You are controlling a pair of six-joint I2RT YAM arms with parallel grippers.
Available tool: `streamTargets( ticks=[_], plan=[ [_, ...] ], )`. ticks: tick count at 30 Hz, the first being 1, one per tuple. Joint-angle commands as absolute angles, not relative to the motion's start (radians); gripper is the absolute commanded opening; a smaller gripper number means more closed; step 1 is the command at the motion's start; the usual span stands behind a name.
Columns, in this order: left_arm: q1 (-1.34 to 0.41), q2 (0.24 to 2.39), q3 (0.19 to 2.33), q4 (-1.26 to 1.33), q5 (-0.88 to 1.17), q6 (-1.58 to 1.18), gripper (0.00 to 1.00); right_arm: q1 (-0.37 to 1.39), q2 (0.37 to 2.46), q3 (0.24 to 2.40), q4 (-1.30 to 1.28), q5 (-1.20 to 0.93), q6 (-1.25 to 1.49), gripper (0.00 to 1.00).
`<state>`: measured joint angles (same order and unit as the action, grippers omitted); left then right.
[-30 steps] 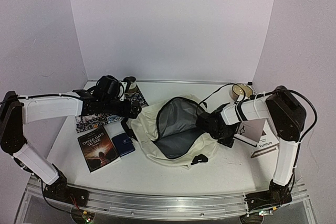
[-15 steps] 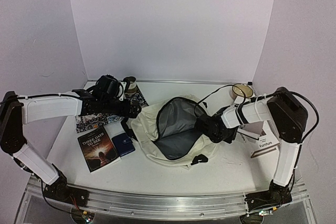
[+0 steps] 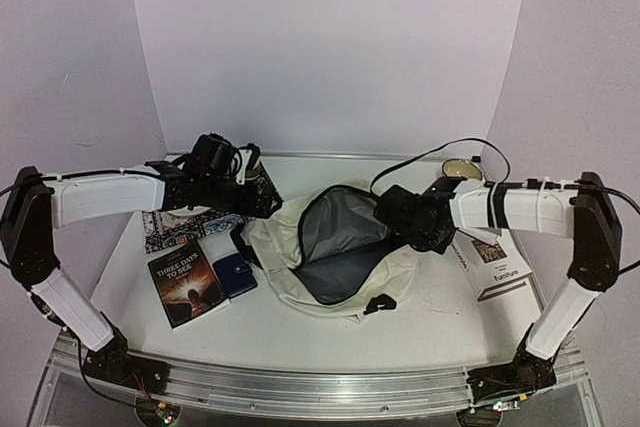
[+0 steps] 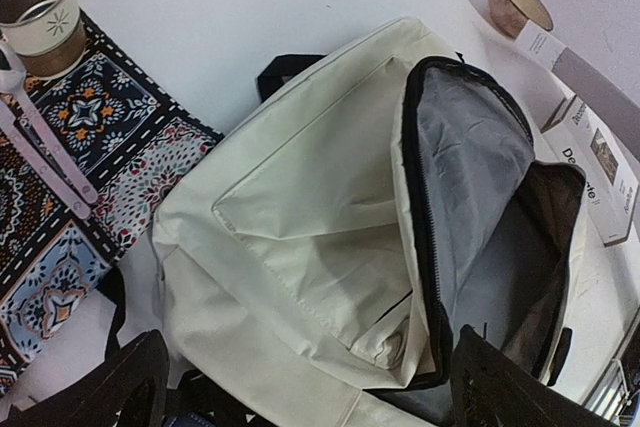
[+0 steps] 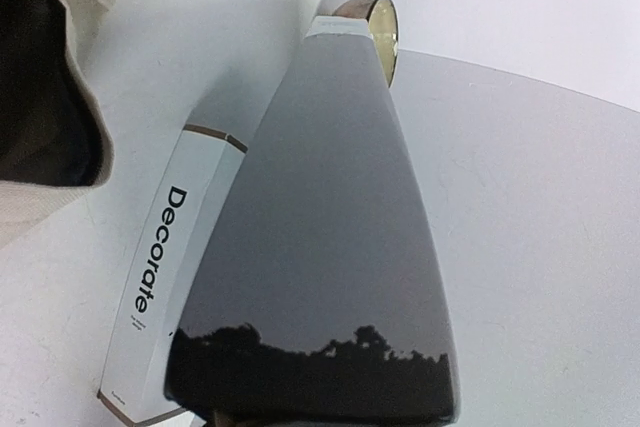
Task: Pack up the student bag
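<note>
Looking down on the tabletop [image 3: 430, 327], we find the student bag [image 3: 285, 252] lying in the middle, unzipped, with its grey lining showing and nothing that we can see inside.

The change is on the right. Over the last second the right arm has stretched out level. It has carried the right gripper [image 3: 412, 219] from the near right side of the bag's mouth up to its far right rim. Its jaws have been drawing together, but the fingers are hidden from us. The right wrist view is filled by a grey book beside a white book lettered "Decorate" [image 5: 150, 292], so we can tell that something is pinched.

The left gripper [image 3: 258, 205] has hardly moved. It hangs above the bag's left side, just beside a patterned cloth [image 4: 90, 157], with its fingers spread wide and holding nothing.

A paperback [image 3: 187, 282] and a small blue case [image 3: 236, 272] lie near the left edge, unpacked.

We judge that the right arm is holding up a grey book beside the bag to load it, but loading has yet to begin.
</note>
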<state>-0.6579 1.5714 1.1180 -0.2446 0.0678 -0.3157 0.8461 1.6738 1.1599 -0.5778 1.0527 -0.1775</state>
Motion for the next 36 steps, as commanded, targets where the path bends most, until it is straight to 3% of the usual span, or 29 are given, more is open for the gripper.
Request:
streamTargets(
  ticks=[1,18,27,31,33,36],
  plan=[
    [-0.652,1.636,1.214,-0.235,0.171,-0.322,0.99,0.898,1.58,1.241,-0.646,1.019,-0.25,0.24],
    [-0.651,1.907,1.448,-0.29,0.373,-0.291,0.99,1.136,1.449,1.333,-0.715,0.926,-0.377,0.23],
    [-0.652,2.052,1.592,-0.311,0.529,-0.283,0.92,1.238,1.43,1.363,-0.78,0.888,-0.36,0.23],
    [-0.651,2.103,1.663,-0.331,0.539,-0.259,0.73,1.295,1.428,1.374,-0.802,0.888,-0.344,0.23],
    [-0.65,2.118,1.701,-0.351,0.509,-0.241,0.55,1.328,1.427,1.382,-0.814,0.897,-0.336,0.23],
    [-0.649,2.12,1.743,-0.369,0.471,-0.198,0.21,1.37,1.421,1.396,-0.834,0.898,-0.324,0.23]
  ],
)
